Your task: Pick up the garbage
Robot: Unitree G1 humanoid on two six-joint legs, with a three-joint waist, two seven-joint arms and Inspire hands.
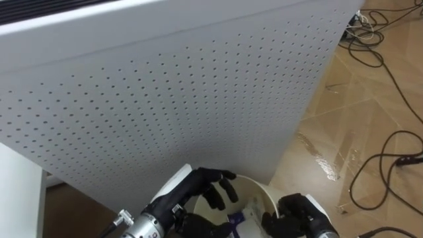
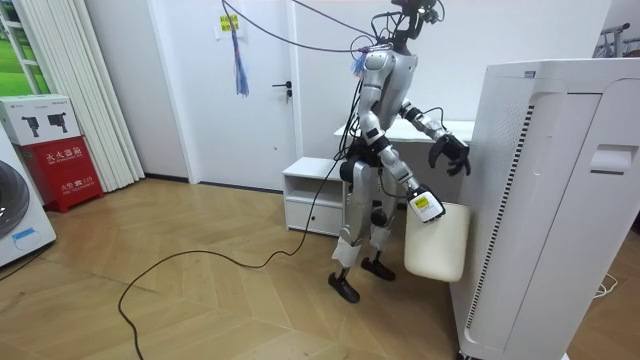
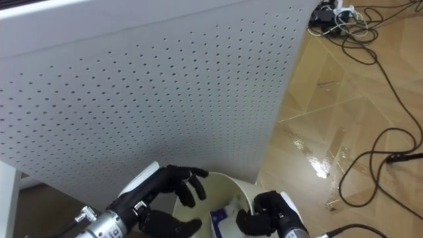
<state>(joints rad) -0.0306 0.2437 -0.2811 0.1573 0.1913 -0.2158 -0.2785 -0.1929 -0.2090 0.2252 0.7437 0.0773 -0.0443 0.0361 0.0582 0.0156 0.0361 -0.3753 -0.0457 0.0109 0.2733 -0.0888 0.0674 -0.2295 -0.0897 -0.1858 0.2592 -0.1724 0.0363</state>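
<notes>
Garbage point(image 1: 241, 215), a blue-and-white scrap, lies inside the white bin point(image 1: 258, 187) at 6 o'clock in the eye views, below the perforated panel point(image 1: 165, 99). Left hand point(image 1: 205, 188) hovers over the bin's mouth at 7 o'clock, fingers loosely spread and empty. Right hand point(image 1: 297, 213), at 5 o'clock, curls round the bin's rim.

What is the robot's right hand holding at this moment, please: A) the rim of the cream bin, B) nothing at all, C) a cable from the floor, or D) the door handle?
A: the right hand has its fingers curled over the rim of the cream bin, which hangs from it in the room view, while the left hand hovers open above the bin.
</notes>
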